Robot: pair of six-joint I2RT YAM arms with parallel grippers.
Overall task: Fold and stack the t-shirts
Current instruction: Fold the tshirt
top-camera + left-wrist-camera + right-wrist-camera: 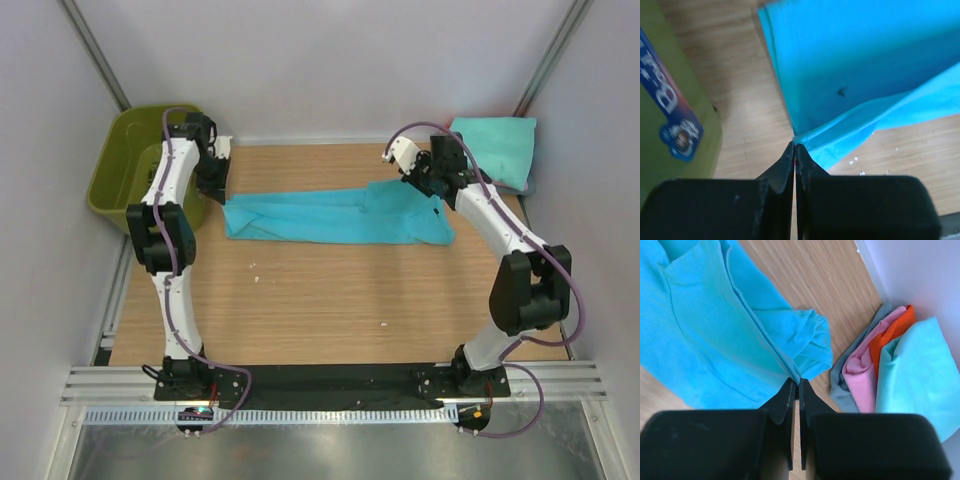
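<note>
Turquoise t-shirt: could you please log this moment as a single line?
turquoise t-shirt: long folded strip | left gripper: shut on left end | right gripper: shut on right end | folded stack: far-right corner

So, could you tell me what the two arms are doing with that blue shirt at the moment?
The arms are working on a turquoise t-shirt, which lies on the table folded into a long strip. The left gripper pinches the end near the green basket, and the right gripper pinches the opposite end. A stack of folded shirts, mint-teal on top, sits in the far right corner.
</note>
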